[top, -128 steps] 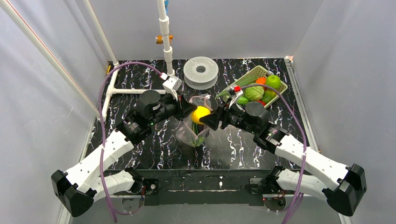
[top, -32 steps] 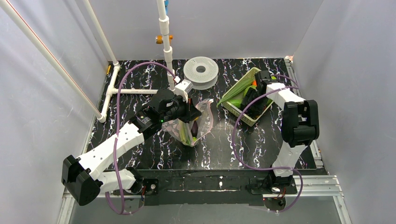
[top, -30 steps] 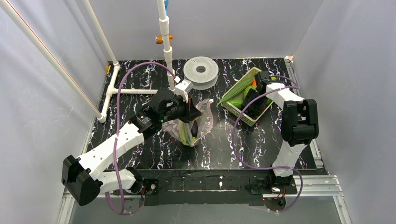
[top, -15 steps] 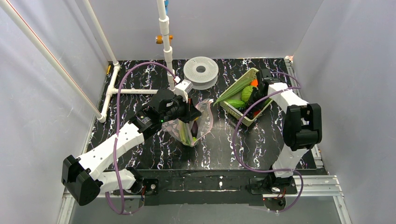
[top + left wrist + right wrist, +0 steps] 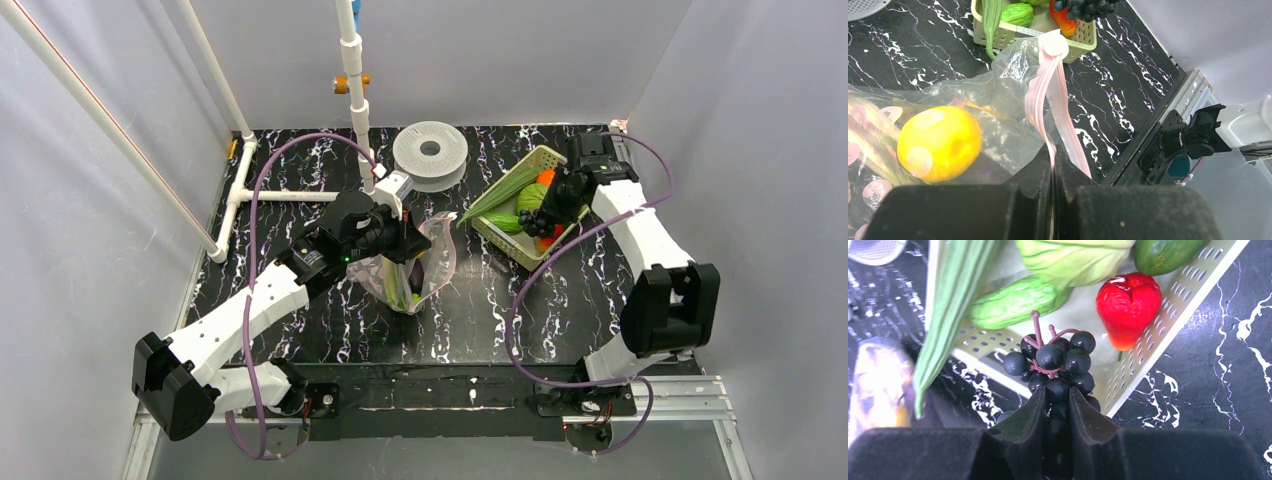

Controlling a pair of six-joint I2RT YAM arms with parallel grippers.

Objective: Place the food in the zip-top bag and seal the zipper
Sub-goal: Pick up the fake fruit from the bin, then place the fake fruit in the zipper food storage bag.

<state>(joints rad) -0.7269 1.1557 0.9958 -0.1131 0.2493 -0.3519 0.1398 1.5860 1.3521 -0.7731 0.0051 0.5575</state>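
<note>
Lift the dark grape bunch (image 5: 1053, 360), clamped in the right gripper (image 5: 1057, 392) at upper right, clear over the basket (image 5: 1168, 315) wall toward the zip-top bag (image 5: 432, 265) at centre, held up by its zipper (image 5: 1045, 95), pinched tight in the left gripper (image 5: 1053, 155). Bagged: yellow piece (image 5: 939, 143), green stalks (image 5: 403, 292). Basket: long stalk (image 5: 953, 295), pale green head (image 5: 1073, 260), red piece (image 5: 1127, 302).

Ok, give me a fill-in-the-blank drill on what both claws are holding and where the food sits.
The right claw is shut on a bunch of dark ____.
The left claw pinches the pink ____ of the zip-top bag.
Inside that bag lies a round ____ fruit.
The red piece lies in the perforated ____.
Missing words: grapes; zipper; yellow; basket.
</note>
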